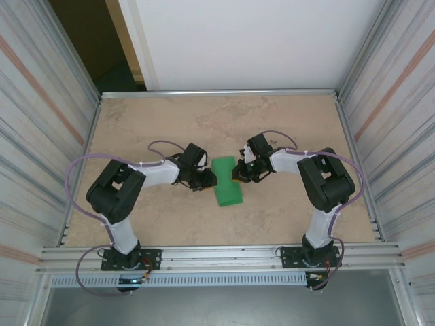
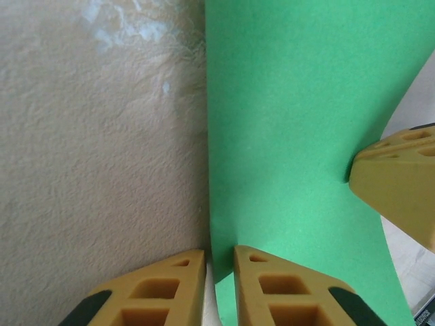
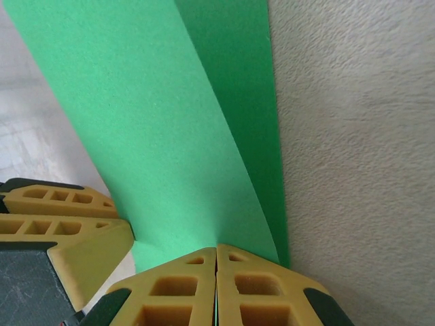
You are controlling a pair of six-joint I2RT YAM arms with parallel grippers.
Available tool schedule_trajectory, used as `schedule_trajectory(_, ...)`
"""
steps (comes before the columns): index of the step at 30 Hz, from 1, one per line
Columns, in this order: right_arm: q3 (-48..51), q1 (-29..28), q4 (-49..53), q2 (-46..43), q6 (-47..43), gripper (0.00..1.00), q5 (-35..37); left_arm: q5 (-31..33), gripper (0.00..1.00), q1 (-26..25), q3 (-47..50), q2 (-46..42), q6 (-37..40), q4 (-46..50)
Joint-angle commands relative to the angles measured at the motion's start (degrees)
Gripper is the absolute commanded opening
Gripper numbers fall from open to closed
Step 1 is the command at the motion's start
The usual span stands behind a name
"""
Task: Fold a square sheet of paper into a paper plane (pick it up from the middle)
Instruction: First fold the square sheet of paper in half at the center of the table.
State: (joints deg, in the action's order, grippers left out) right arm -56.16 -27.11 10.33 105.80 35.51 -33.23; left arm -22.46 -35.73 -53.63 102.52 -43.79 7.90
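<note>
With the paper (image 1: 227, 182) arched above the table (image 1: 170, 122), the left gripper (image 2: 219, 261) part open around one edge and the right gripper (image 3: 217, 255) pinching the opposite edge, I'd bring those edges together evenly before pressing any crease.

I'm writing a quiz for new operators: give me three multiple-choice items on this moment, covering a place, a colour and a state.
1. Where is the square sheet of paper?
A) at the far left corner
B) between the left gripper and the right gripper
C) beside the right arm's base

2. What colour are the fingers?
A) blue
B) white
C) yellow

3. How is the right gripper?
A) shut on the sheet's edge
B) wide open
C) shut on nothing

1 B: the top view shows it between them.
2 C: both wrist views show yellow tips.
3 A: its fingers meet with green paper pinched between.
</note>
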Motion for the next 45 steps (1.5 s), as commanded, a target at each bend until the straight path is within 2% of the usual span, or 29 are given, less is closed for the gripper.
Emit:
schedule_trajectory(1,-0.5,-0.48,1.59,-1.2,-0.76,0.08,-0.97,1.26,0.18,-0.39,-1.37,2.01,0.98,3.6)
schedule_trajectory(20,-1.19,0.0,5.46,2.69,-3.51,0.06,1.08,4.93,0.19,-1.19,-4.73,4.18,5.24,10.09)
schedule_trajectory(27,0.11,0.22,5.32,4.0,-3.49,0.05,1.73,5.06,0.19,-0.51,-6.49,0.75,5.91,10.95)
schedule_trajectory(32,1.24,0.14,4.99,3.7,-2.95,0.05,2.2,6.74,0.19,0.59,-4.21,-6.1,5.05,8.07)
schedule_trajectory(36,2.49,-0.13,4.19,3.35,-1.99,0.04,2.42,1.85,0.14,1.13,-1.15,-8.53,3.77,0.11)
schedule_trajectory(41,2.55,-0.22,3.79,4.05,-1.33,0.04,2.89,-6.92,0.09,0.58,-0.42,-3.91,1.69,-9.61)
schedule_trajectory(45,2.53,-0.04,4.34,4.39,-1.06,0.04,3.44,-7.96,0.09,-0.15,-1.81,-0.08,2.74,-10.58)
